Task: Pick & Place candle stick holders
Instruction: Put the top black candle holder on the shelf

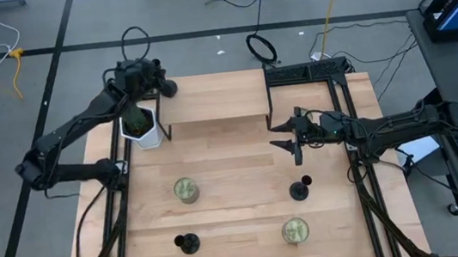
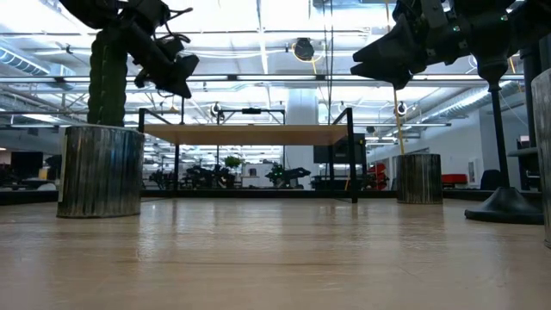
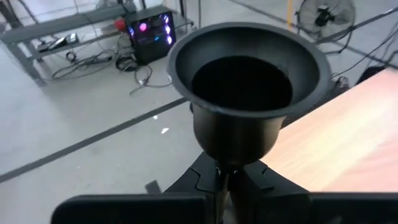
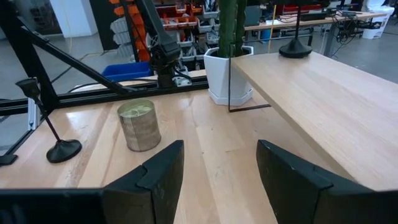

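The left gripper (image 1: 161,86) hangs over the far left corner of the raised shelf (image 1: 212,97), clamped on the stem of a holder (image 3: 249,93). In the left wrist view its cup fills the picture, mouth up, with both fingers (image 3: 205,180) pressed together on the thin stem just below it. In the right wrist view that holder's round base (image 4: 295,50) sits at the shelf's far corner; I cannot tell from here whether it touches the wood or rides just above it.

The right gripper (image 1: 286,135) hovers over the bench (image 1: 235,180) just in front of the shelf's right end, fingers (image 4: 149,180) spread well apart and holding nothing.

A second holder (image 1: 300,189) stands upright on the bench near the right edge, just nearer than the right gripper. A third holder (image 1: 187,242) stands upright toward the near edge, left of the middle.

One jar (image 1: 187,189) sits left of centre, between the shelf and the third holder. The other jar (image 1: 295,230) sits near the near right corner, just beyond the second holder toward the near edge.

A plant (image 1: 140,125) in a white pot stands against the shelf's left end, under the left arm.
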`<action>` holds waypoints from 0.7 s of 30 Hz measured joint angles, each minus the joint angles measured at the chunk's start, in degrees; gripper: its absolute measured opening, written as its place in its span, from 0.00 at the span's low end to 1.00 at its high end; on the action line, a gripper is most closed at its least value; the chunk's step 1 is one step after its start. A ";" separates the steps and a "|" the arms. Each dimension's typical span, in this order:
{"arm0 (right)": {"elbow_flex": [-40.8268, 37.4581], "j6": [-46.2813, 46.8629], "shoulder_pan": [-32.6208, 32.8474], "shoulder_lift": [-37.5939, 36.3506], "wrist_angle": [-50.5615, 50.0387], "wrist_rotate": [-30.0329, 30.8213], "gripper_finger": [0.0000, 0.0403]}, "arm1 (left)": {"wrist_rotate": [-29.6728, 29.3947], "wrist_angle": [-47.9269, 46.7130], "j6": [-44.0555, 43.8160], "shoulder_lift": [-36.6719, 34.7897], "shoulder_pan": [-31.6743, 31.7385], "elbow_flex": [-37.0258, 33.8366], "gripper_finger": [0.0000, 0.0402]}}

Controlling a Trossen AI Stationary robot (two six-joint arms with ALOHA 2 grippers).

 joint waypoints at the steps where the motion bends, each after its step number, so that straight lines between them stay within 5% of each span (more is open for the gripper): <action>1: 0.00 0.43 0.00 0.00 0.00 -0.01 0.49 | 0.01 0.05 0.00 0.49 0.33 0.00 0.05; 8: 0.00 1.03 0.02 0.00 -0.02 -0.18 0.49 | 4.10 2.72 -0.03 4.51 0.94 0.33 0.07; 21: 0.00 2.12 0.02 0.00 -0.06 -0.24 0.49 | 2.17 2.80 1.75 4.48 0.55 0.09 0.30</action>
